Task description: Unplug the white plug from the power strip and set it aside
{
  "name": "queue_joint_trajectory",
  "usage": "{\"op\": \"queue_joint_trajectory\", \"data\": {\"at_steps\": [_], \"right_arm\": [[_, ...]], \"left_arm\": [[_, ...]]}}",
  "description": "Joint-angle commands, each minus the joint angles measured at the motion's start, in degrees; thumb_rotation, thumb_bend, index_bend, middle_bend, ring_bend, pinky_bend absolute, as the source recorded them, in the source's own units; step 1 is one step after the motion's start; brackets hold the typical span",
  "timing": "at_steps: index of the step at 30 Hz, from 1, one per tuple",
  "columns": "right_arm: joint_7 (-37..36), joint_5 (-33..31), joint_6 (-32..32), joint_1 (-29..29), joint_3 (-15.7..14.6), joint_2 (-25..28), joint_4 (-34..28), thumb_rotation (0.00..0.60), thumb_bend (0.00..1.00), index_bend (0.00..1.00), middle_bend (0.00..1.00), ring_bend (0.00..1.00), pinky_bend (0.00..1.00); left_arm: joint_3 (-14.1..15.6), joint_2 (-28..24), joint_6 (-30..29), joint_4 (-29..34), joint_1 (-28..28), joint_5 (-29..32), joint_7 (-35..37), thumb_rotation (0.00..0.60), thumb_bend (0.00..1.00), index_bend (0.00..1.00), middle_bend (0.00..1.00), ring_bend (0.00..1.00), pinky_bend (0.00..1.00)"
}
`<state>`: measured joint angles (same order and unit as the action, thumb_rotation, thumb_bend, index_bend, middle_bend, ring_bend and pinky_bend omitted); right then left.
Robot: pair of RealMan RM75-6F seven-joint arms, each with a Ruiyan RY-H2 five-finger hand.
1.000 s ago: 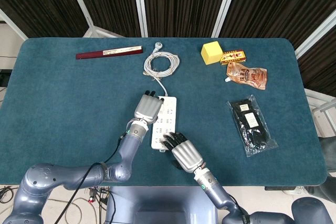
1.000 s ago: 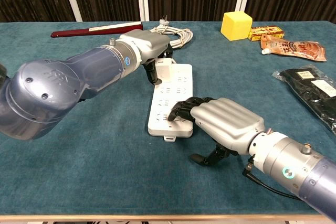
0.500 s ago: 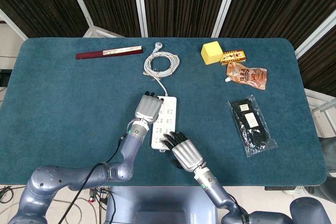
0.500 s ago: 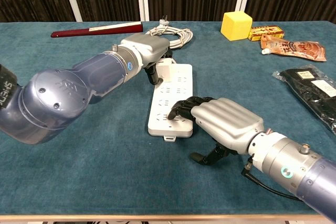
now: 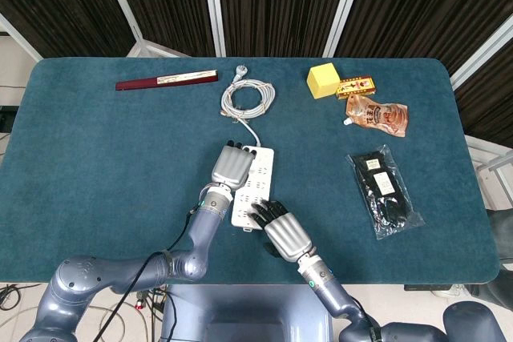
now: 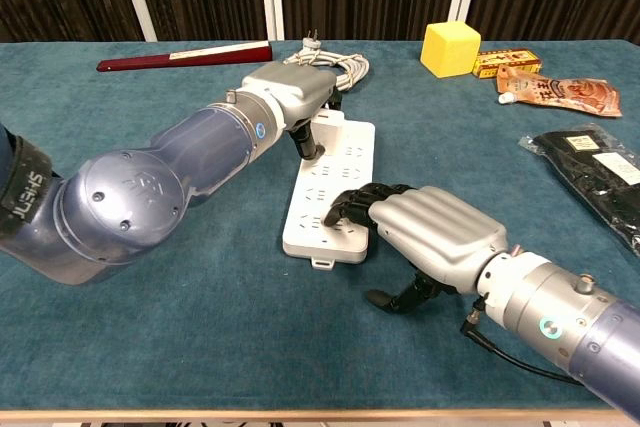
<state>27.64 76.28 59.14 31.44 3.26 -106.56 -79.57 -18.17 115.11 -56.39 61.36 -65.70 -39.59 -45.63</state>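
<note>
The white power strip point(image 5: 259, 182) point(image 6: 337, 161) lies in the middle of the table, its far end slanted to the right. My left hand point(image 5: 232, 165) point(image 6: 286, 93) sits over that far end and its dark fingers curl around the white plug point(image 6: 327, 119), which is mostly hidden. From the strip's far end, the white cable runs back to a coil point(image 5: 247, 99) point(image 6: 341, 69). My right hand point(image 5: 287, 234) point(image 6: 431, 232) presses its fingertips on the strip's near end, thumb down on the cloth, and holds nothing.
A dark red flat bar point(image 5: 166, 80) lies at the back left. A yellow cube point(image 5: 323, 80), a small box point(image 5: 356, 86) and an orange pouch point(image 5: 377, 114) are at the back right. A black packet point(image 5: 385, 188) lies on the right side.
My left hand has shifted right with the plug, and the strip's far end has swung right with it. The right hand stays pressed on the near end.
</note>
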Motion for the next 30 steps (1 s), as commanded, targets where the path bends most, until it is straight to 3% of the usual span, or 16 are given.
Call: {"op": "queue_joint_trajectory", "data": {"at_steps": [1,9,20,30], "right_arm": [[0.0,0.1,0.1,0.0,0.0,0.0,-0.1,0.6,0.39,0.22,0.18,0.1,0.16],[-0.2,0.3,0.3,-0.1,-0.2,0.1,-0.3,0.6,0.39,0.22,0.18,0.1,0.16],[-0.6,0.2,0.4,-0.2,-0.3,0.3,-0.5,0.6,0.39,0.22,0.18,0.1,0.16],[-0.1,0.1,0.3,-0.3,-0.6,0.5,-1.0,0.6,0.39,0.22,0.18,0.1,0.16]], "left_arm": [[0.4,-0.1,-0.1,0.1,0.5,-0.2,0.0,0.6,0.35,0.67,0.72,0.3,0.27],[1.3,-0.9,-0.5,1.1,2.0,-0.1,-0.7,0.6,0.35,0.68,0.73,0.3,0.27],[-0.9,0.4,-1.1,1.2,0.2,-1.6,-0.6,0.6,0.35,0.68,0.73,0.3,0.27],[0.4,-0.8,-1.4,1.2,2.1,-1.3,-1.5,0.6,0.35,0.7,0.75,0.31,0.27]]}}
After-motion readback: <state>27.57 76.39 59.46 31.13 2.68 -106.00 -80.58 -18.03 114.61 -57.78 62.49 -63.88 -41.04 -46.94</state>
